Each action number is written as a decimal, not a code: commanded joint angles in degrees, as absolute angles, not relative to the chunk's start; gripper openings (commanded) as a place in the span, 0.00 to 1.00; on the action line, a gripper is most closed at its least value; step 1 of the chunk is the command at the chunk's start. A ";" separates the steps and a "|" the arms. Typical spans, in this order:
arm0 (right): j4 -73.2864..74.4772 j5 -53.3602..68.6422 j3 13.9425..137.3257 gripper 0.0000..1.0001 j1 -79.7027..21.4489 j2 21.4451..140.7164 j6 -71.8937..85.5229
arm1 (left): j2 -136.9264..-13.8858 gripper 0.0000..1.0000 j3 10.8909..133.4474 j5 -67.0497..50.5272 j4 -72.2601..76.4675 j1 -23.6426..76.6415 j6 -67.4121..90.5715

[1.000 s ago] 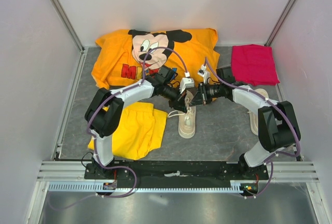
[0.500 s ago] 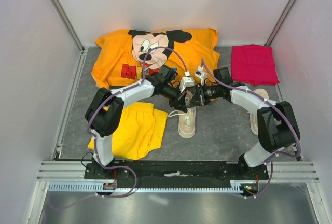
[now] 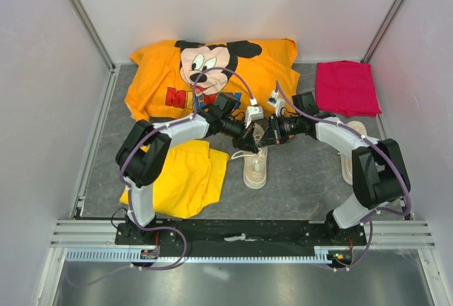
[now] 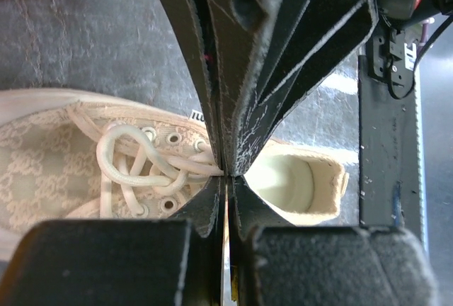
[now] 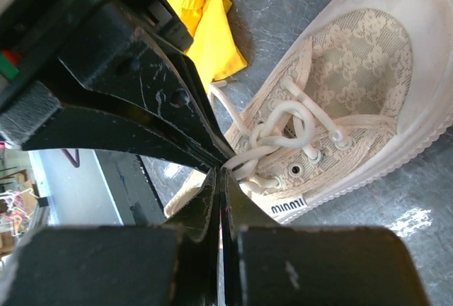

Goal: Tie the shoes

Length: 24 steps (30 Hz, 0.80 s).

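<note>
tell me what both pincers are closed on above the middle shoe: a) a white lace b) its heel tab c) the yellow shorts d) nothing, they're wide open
a: in the wrist views the left pincer and right pincer are shut, with a white lace running from the shoe straight into the tips.

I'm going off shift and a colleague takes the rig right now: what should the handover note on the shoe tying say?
Left gripper: shut on the lace of the middle shoe.
Right gripper: shut on another strand of the same lace.
Other shoe: under the right arm, partly hidden.
Done: lace crossed into a loose first knot, it seems.
Left: pull tight, form the bow, then the other shoe.
</note>
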<state>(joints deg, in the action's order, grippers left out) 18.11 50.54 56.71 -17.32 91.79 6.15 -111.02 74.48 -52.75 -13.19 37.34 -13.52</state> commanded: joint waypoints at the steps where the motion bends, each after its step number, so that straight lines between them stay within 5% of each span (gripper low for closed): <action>1: 18.02 51.50 57.74 0.00 -17.14 90.97 5.62 | -108.81 0.03 70.41 -55.20 3.85 38.06 -11.43; 24: 18.98 52.38 57.83 0.00 -16.26 90.79 4.83 | -106.79 0.01 61.70 -54.58 23.11 36.12 -0.53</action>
